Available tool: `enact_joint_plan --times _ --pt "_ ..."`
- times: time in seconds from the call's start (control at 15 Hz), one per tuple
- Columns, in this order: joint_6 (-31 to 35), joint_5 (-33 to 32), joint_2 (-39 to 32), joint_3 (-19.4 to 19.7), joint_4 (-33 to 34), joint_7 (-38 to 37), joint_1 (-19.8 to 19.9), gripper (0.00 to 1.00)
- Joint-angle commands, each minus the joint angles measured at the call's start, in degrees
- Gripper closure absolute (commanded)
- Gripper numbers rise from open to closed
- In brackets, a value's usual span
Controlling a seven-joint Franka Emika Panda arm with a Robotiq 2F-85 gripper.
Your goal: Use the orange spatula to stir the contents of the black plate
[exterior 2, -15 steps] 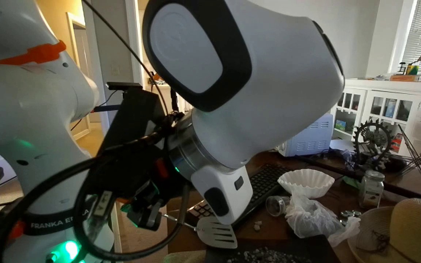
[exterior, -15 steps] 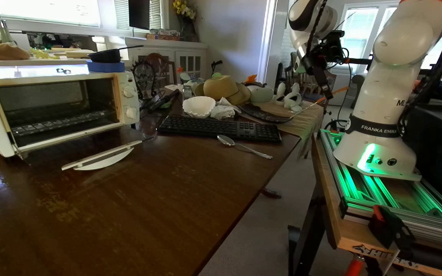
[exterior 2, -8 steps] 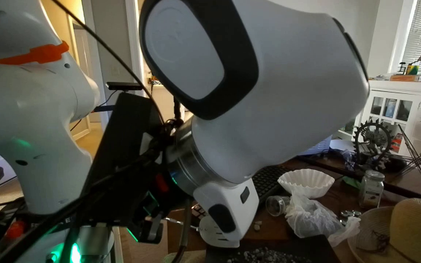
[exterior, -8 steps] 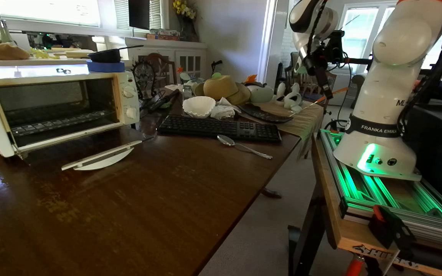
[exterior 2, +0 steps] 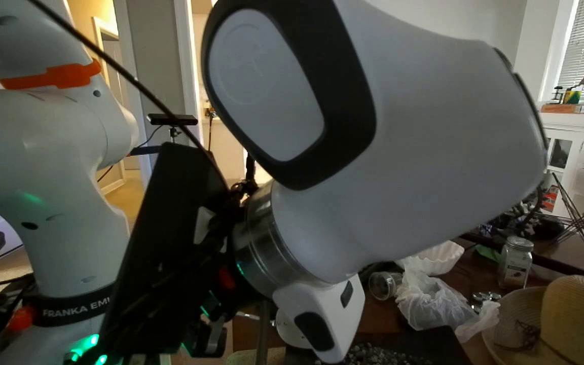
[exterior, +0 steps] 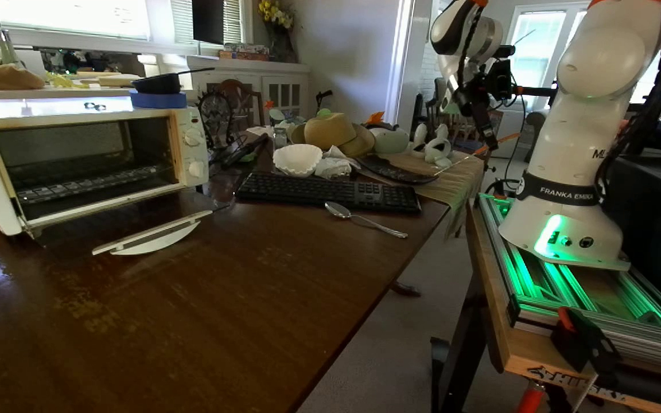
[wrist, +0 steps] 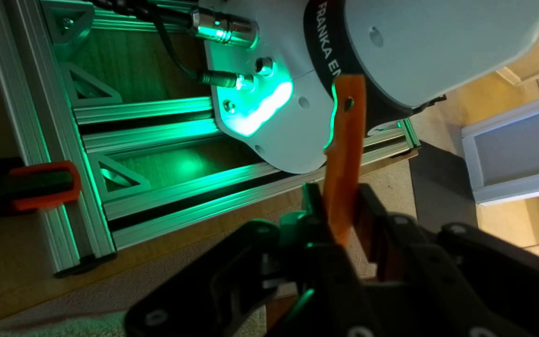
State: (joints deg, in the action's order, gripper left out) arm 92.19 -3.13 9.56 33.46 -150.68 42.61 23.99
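My gripper (wrist: 339,201) is shut on the orange handle of the orange spatula (wrist: 346,140), which sticks out past the fingertips in the wrist view. In an exterior view the gripper (exterior: 490,142) holds the orange handle (exterior: 508,137), and the thin shaft slopes down to the black plate (exterior: 402,172). The slotted grey head (exterior 2: 288,327) shows in an exterior view, partly hidden behind the wrist, at the left side of the black plate (exterior 2: 439,339). Small grey bits (exterior 2: 380,354) lie on the plate. Whether the head touches them is hidden.
A black keyboard (exterior: 330,192) and a silver spoon (exterior: 339,210) lie beside the plate. A white paper filter (exterior: 297,159), a plastic bag (exterior 2: 426,304), a straw hat (exterior 2: 583,319) and a glass jar (exterior 2: 515,263) stand close around. A toaster oven (exterior: 193,149) is farther along the table.
The forearm and wrist have moved lower and rightward in an exterior view, covering more of the spatula head. The head itself has shifted only slightly. The gripper keeps its hold on the handle.
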Motion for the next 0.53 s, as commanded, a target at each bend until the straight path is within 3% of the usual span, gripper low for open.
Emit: enact_joint_plan --times 0.0,0.47 --pt "-1.19 1.36 -3.51 0.0 2.09 1.86 0.55 0.95" --pt "-0.72 1.74 -7.71 -0.09 4.66 1.35 1.6 0.95"
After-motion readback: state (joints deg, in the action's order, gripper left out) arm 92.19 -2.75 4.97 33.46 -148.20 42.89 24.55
